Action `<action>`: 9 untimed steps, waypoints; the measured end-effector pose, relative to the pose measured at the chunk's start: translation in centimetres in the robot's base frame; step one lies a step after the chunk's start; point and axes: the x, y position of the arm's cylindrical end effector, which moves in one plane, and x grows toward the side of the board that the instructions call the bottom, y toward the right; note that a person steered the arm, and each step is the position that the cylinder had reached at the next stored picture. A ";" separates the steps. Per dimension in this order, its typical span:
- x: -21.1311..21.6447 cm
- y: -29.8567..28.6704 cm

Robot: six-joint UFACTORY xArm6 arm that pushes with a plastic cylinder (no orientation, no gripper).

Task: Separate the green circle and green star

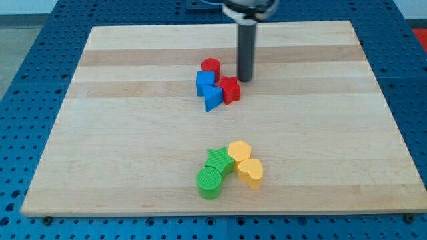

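The green circle (209, 183) sits near the view's bottom centre, touching the green star (219, 161) just above and to its right. My tip (245, 79) is far above them, near the view's top centre, just to the right of the red and blue cluster. It touches neither green block.
A yellow hexagon (239, 151) and a yellow heart (251, 172) press against the green star's right side. A red cylinder (211, 67), a blue cube (205, 83), a blue triangle (213, 99) and a red block (230, 89) cluster beside my tip. The wooden board (100, 133) lies on a blue pegboard.
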 end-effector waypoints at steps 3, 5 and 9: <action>24.8 14.5; 24.9 11.2; 24.9 4.9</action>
